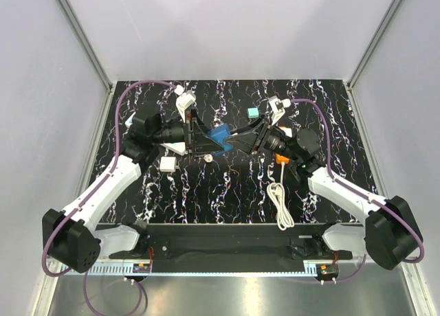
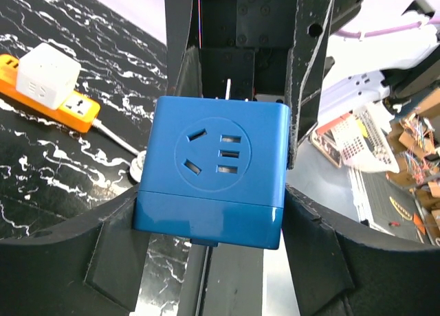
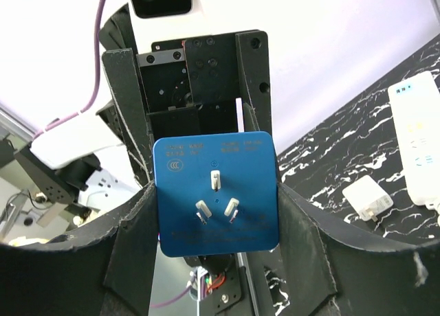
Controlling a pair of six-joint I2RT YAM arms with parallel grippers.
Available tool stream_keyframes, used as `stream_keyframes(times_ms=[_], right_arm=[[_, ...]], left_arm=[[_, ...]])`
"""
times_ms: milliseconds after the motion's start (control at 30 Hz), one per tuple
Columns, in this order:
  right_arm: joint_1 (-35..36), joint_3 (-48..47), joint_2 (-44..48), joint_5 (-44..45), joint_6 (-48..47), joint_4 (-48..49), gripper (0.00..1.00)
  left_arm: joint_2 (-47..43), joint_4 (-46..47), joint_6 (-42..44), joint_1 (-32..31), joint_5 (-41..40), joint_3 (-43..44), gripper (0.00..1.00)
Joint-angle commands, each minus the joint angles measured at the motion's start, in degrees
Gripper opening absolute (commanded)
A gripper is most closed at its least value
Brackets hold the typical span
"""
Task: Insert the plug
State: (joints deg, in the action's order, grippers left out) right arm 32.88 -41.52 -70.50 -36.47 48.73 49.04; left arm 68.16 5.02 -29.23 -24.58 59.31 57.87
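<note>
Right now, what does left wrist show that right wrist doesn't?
Only left wrist: the socket face of the blue cube, and the orange power strip with the white cube plug sitting on it. Only right wrist: the cube's three-prong face, a white strip and a small white block. Both: the same cube, flanked by that view's own fingers.

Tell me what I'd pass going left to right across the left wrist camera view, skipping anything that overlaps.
White plug cube → white cable → blue cube.
</note>
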Motion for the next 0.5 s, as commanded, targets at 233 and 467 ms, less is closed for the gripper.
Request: stream_keyframes(times_ms=[233,467], right_arm=[[0.3,2.8,-0.4,4.3,4.5,7.6,0.00],[0.4,3.3,-1.4,3.8,6.2,10.3,0.00]], left_arm=[[-2.2,32.2,-18.6,0.2,-0.6,-4.9,0.71],[0.0,42.4,-26.8,0.2,2.4,-5.5,0.14]])
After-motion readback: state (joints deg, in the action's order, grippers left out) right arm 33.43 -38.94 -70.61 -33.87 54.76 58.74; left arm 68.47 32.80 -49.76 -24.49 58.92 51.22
